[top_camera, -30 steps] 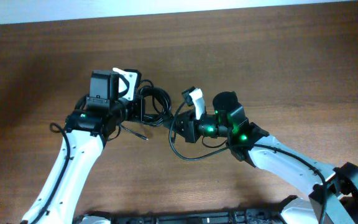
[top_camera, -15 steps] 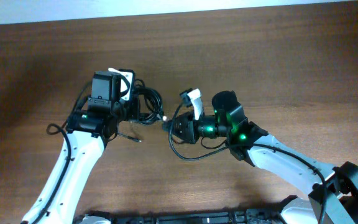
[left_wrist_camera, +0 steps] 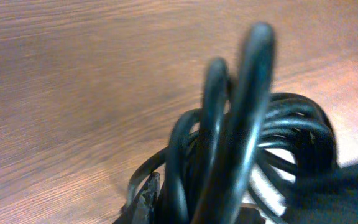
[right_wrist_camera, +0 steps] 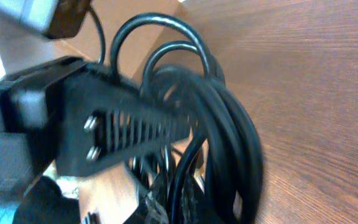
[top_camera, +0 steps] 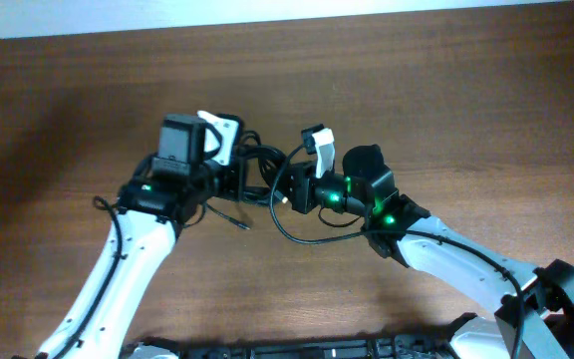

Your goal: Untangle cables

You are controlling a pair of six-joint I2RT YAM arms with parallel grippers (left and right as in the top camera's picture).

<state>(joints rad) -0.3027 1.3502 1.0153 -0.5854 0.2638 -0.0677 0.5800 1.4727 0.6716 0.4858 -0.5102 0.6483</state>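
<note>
Squarely between them, a tangled coil of thin black cables [top_camera: 259,160] is pinched by the left gripper [top_camera: 233,179] leftward and right gripper [top_camera: 289,191] rightward.

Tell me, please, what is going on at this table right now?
Two robot arms meet over a tangle of cords in the middle of the wooden table. The left gripper is shut on the coil of black cables. The right gripper is shut right against the coil from the other side; whether it pinches a strand is unclear. One loose end trails out onto the wood, and the cords are not yet separated.
</note>
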